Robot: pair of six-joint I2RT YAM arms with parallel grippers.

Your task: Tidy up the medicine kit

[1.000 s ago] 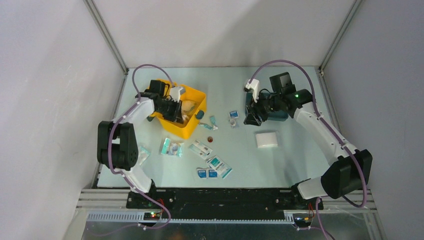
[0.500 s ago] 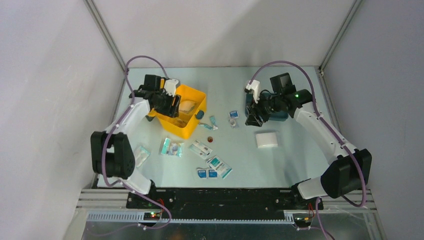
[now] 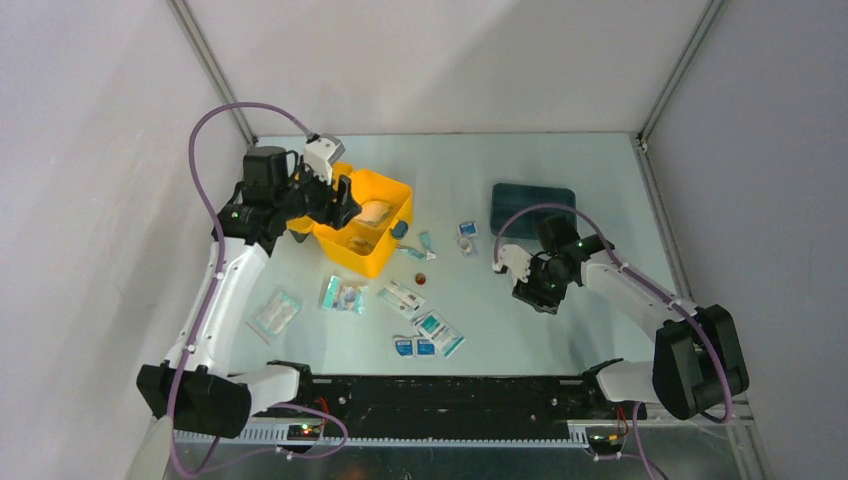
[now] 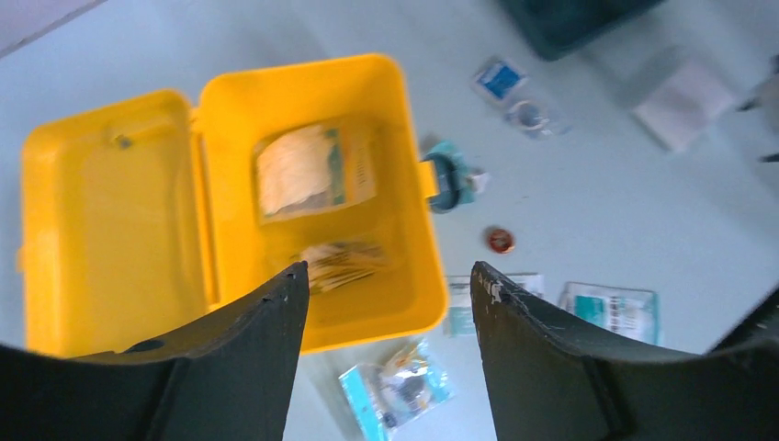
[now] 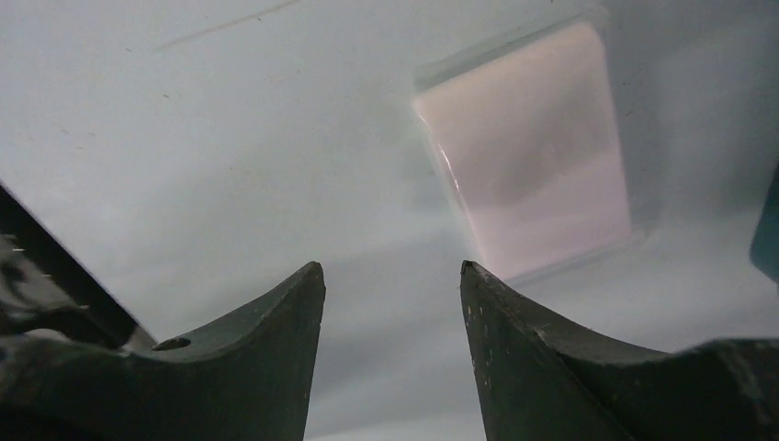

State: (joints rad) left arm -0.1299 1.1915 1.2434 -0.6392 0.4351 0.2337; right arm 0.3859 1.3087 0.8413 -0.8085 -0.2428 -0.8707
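The medicine kit is a bright yellow box, standing open at the back left of the table. In the left wrist view its lid lies folded out to the left, and the kit's tub holds a pale packet and another packet. My left gripper hovers above the kit's left edge, open and empty. My right gripper is low over the table at centre right, open with nothing between its fingers. A white pad lies just beyond its right fingertip.
A flat dark teal tray sits at the back right. Several sachets lie loose in front of the kit. A small red-brown disc and a blue packet lie mid-table.
My left gripper has risen out of the kit and opened. My right arm has swung from the teal tray toward the near side, down over the white pad.
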